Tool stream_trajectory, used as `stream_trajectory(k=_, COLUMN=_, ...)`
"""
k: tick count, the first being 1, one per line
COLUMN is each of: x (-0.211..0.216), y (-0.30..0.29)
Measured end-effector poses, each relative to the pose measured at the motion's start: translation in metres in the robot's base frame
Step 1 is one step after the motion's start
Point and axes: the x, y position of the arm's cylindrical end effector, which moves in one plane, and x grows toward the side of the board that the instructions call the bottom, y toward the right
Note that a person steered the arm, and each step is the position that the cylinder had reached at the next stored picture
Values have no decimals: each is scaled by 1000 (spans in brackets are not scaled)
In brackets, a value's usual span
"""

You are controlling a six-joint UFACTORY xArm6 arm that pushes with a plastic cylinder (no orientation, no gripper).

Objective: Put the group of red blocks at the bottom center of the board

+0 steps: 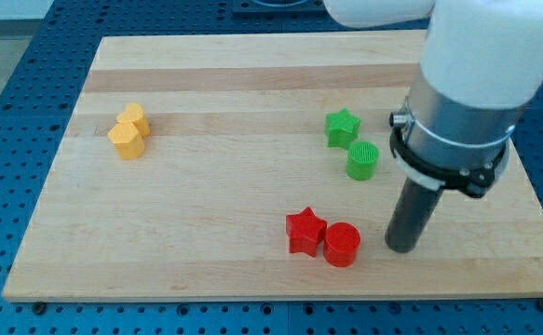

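Right now my tip (400, 247) is resting just right of the red cylinder (342, 244), which is touching the red star (305, 230) near the board's (206, 242) bottom edge; no claw fitted.

No lettering, label, brand, number or sign can be read anywhere in the camera view: the wooden board (252, 84), the coloured blocks and the robot arm (467, 84) all show plain, unmarked surfaces.
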Motion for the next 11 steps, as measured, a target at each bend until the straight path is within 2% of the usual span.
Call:
stream_trajectory(k=10, x=6, y=-76)
stream_trajectory(k=11, x=6, y=-70)
